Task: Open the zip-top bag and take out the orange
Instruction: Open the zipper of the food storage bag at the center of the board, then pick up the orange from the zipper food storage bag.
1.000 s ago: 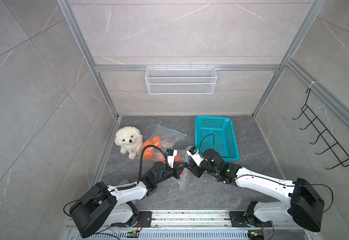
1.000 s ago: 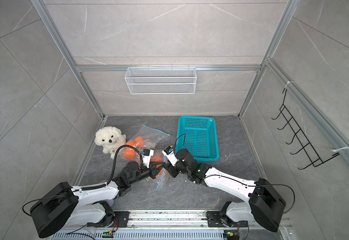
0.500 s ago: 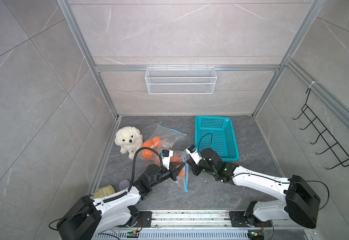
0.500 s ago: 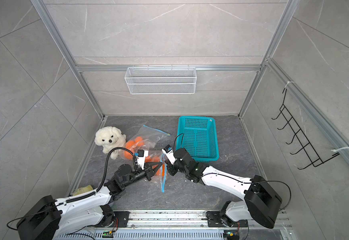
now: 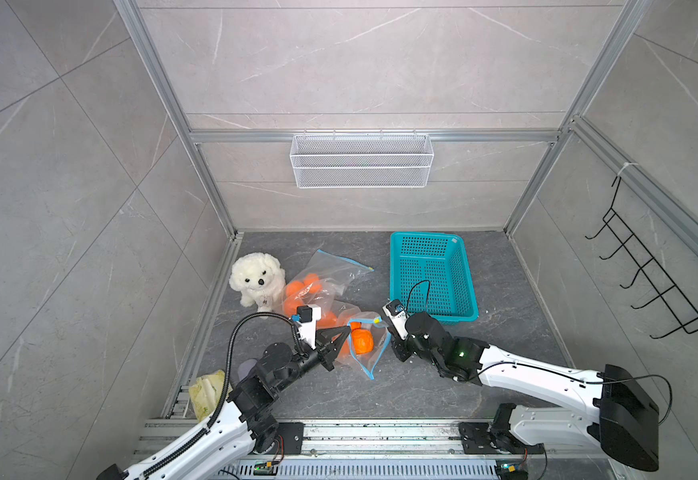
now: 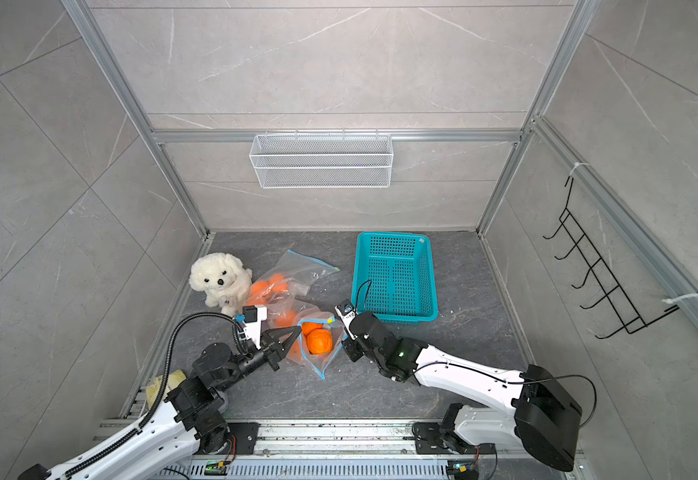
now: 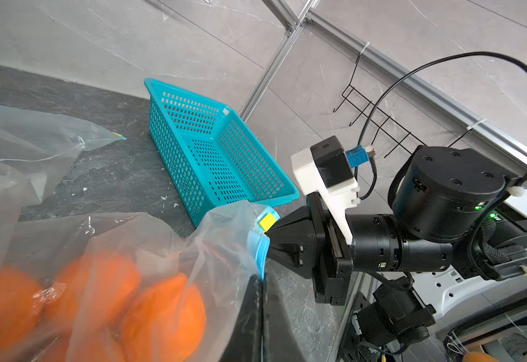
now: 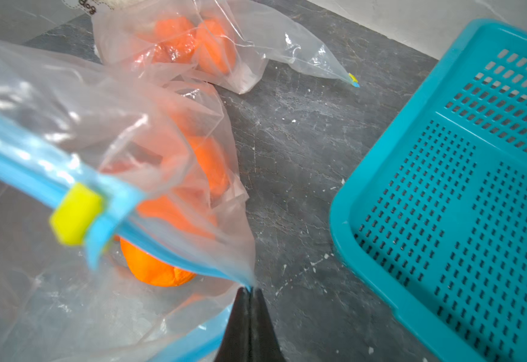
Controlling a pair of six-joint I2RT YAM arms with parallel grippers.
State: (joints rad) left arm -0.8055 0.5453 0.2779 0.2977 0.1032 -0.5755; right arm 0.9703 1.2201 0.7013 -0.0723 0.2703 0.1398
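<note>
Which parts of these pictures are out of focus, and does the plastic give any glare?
Right wrist view: slider and held bag blurred, basket sharp. Left wrist view: oranges soft, right gripper crisp. In both top views: even light, all sharp, small glints on the far bag.

Grey marbled tile walls (image 5: 360, 62) enclose a dark stone floor (image 5: 505, 291). A white wire shelf (image 5: 362, 166) hangs on the back wall, black hooks (image 5: 652, 266) on a side wall.
</note>
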